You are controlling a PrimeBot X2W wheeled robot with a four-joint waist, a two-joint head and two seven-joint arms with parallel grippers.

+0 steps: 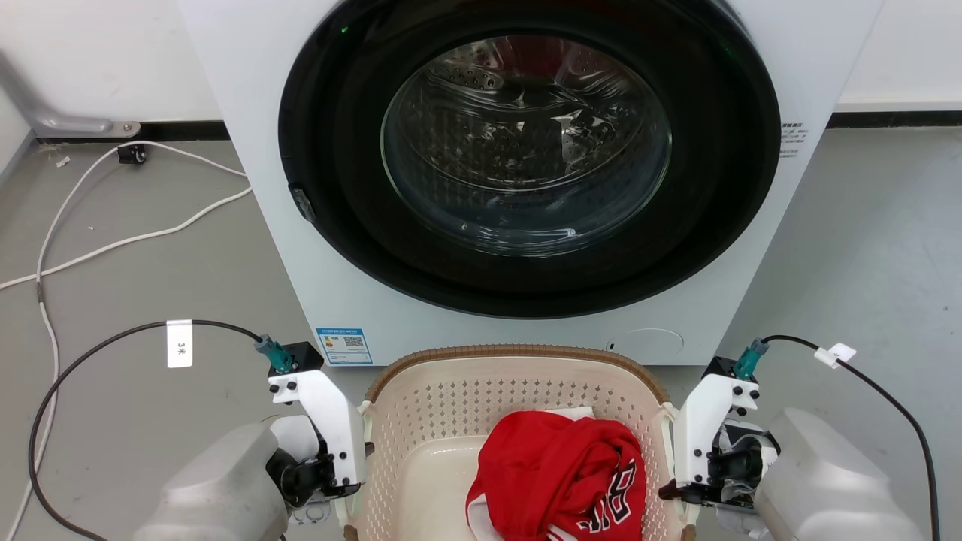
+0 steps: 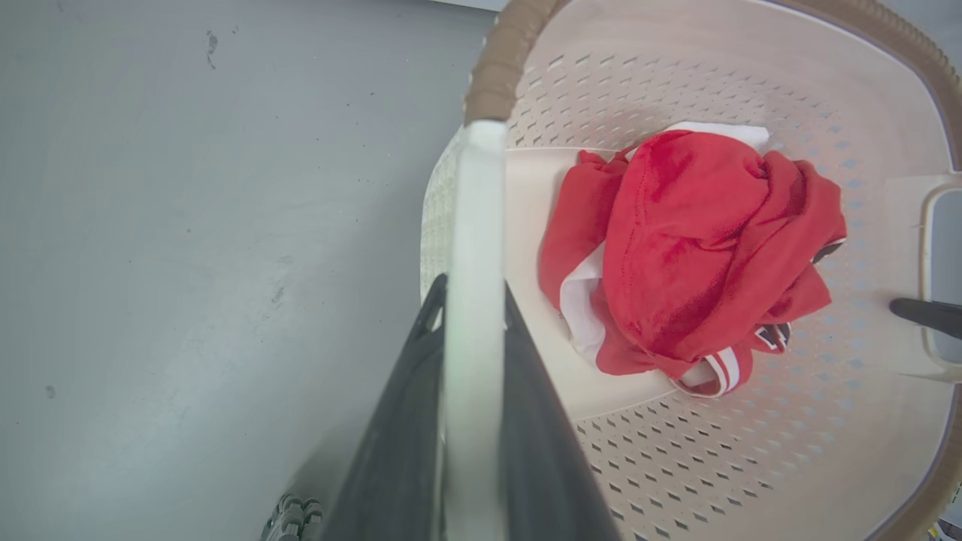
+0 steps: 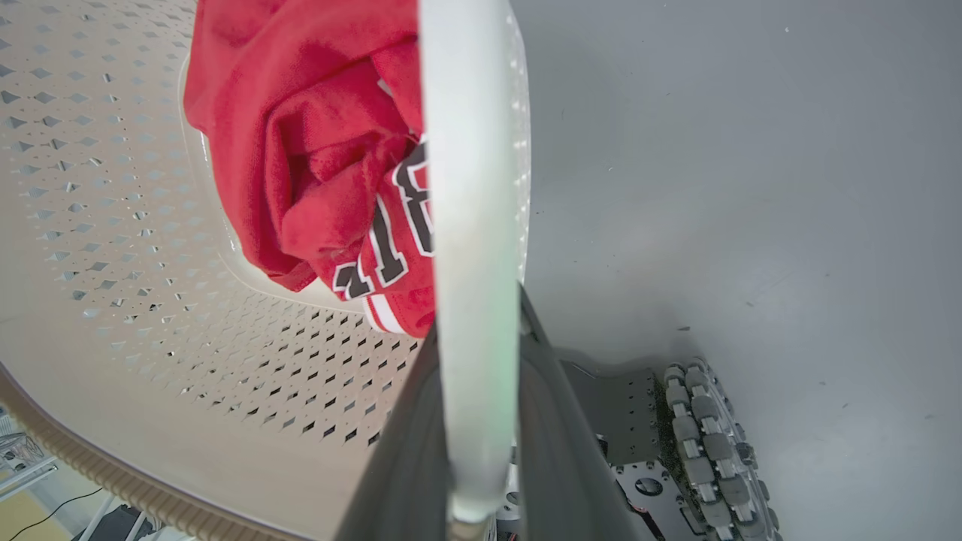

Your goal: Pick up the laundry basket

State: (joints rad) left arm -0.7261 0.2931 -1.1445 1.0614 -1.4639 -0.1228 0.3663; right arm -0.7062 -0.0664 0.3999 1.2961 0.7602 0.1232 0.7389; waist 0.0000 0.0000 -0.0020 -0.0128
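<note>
A: Quick, where's the laundry basket [image 1: 451,402]?
B: We see it right in front of us, low down, betw. our two arms. Its far brown rim sits close to the bottom of the big white washer [image 1: 248,150].
A: What's in it?
B: A red shirt [image 1: 560,466] w/ white trim & dark letters, all bunched up, more on the right side of the basket.
A: And the left gripper [image 2: 473,285]?
B: Clamped on the basket's left handle [image 2: 475,203]. We see one dark finger on each side of the white bar, tight on it.
A: Right gripper [image 3: 481,323]?
B: Same on the right handle [image 3: 470,150]: both fingers squeeze the white bar, one on each side.
A: Is the basket up off the grey floor [image 1: 135,285]?
B: We can't tell.
A: Anything else?
B: A black cable runs to each wrist. The left one has a small white tag [image 1: 179,343].
</note>
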